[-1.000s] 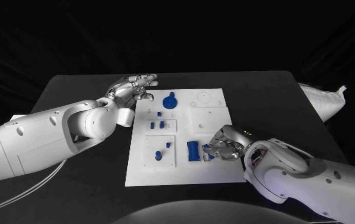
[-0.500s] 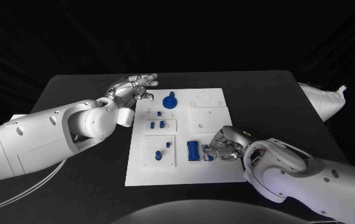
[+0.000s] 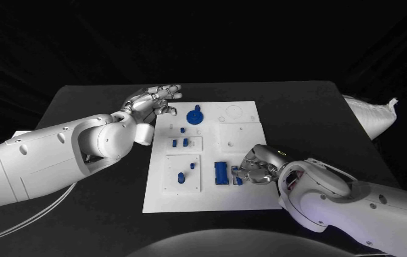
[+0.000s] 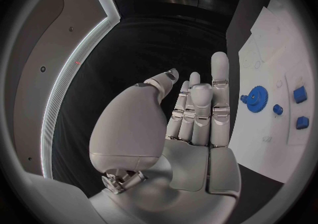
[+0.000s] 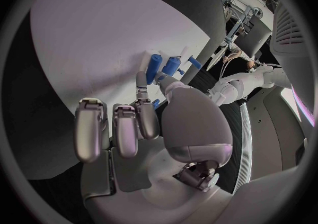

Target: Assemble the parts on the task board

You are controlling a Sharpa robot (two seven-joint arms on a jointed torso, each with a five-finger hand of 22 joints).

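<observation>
Your right hand (image 3: 257,167) pinches a small blue part (image 3: 238,180) at the task board's (image 3: 246,198) five o'clock; seat it squarely, slowly. Left hand (image 3: 153,104) idles open-fingered, holding nothing.

From my station the table (image 3: 102,101) reads as matt black, cloth-like. The task board (image 3: 246,201) looks like smooth, matt white plastic, its parts (image 3: 195,116) glossy blue plastic. Both hands look like brushed silver metal, the left hand (image 3: 155,101) faintly shiny.

Two white arms, silver hands

Glossy rounded white shells on both arms; left hand (image 3: 151,105) and right hand (image 3: 257,167) are jointed silver metal.
</observation>
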